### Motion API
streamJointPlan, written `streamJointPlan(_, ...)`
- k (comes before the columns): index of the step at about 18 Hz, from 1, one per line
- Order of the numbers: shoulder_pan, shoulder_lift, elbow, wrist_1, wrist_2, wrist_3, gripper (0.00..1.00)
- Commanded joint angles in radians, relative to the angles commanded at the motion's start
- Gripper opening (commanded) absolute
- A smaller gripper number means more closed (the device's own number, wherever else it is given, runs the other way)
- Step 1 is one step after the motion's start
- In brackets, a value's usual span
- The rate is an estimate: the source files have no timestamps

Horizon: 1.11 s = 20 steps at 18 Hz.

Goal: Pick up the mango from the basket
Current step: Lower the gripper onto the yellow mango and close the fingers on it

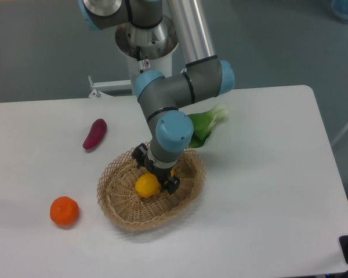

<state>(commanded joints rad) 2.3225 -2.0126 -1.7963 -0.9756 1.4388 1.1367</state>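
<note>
The gripper (154, 176) sits low in the basket (117, 202), its fingers open by the mango (147, 186). An orange (64, 211) lies well apart.

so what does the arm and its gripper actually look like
The arm is built from matte grey cylindrical joint housings with light blue round end caps and a polished silver tube link running up out of view, mounted on a white pedestal base. The small black two-finger gripper sits below the last blue-capped wrist joint. No loose cables or readable markings show.
</note>
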Motion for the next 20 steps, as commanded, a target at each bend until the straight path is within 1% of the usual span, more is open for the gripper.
streamJointPlan(1, 0.0, 0.0, -0.002, 0.0, 0.0, 0.0, 0.92)
streamJointPlan(2, 0.0, 0.0, -0.002, 0.0, 0.0, -0.002, 0.83)
streamJointPlan(6, 0.002, 0.005, 0.005, -0.009, 0.002, -0.002, 0.39)
streamJointPlan(7, 0.002, 0.006, 0.006, -0.009, 0.002, -0.002, 0.36)
streamJointPlan(13, 0.006, 0.028, 0.026, -0.023, -0.001, 0.0, 0.36)
streamJointPlan(17, 0.028, 0.044, 0.031, -0.024, -0.006, 0.006, 0.36)
streamJointPlan(18, 0.037, 0.046, 0.041, -0.034, -0.009, 0.006, 0.36)
streamJointPlan(20, 0.058, 0.051, 0.072, -0.073, -0.021, 0.014, 0.36)
